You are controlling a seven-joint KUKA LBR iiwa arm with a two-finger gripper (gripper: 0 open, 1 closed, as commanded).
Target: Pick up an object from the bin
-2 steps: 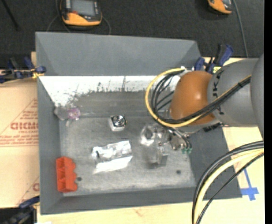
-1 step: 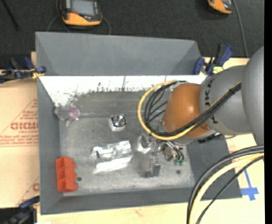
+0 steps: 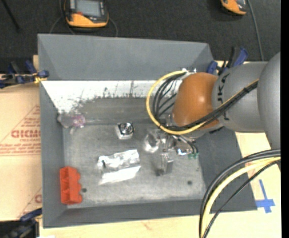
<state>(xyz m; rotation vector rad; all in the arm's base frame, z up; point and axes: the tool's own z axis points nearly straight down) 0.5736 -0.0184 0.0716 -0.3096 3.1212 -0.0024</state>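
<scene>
My gripper (image 3: 163, 162) hangs low over the bin floor right of the middle, below the orange wrist cover. Just to its left lies a crumpled clear plastic packet (image 3: 118, 165) with white and dark contents. A small shiny metal round piece (image 3: 125, 129) sits up and to the left of the gripper. A shiny silvery lump (image 3: 151, 142) shows close by the gripper's upper left; I cannot tell whether it is loose or part of the wrist. Nothing is visible held in the gripper.
A red ridged block (image 3: 70, 185) lies in the near left corner. A clear pinkish piece (image 3: 75, 119) rests by the far left wall. A small green bit (image 3: 192, 155) shows just right of the gripper. The arm and its cables cover the bin's right side.
</scene>
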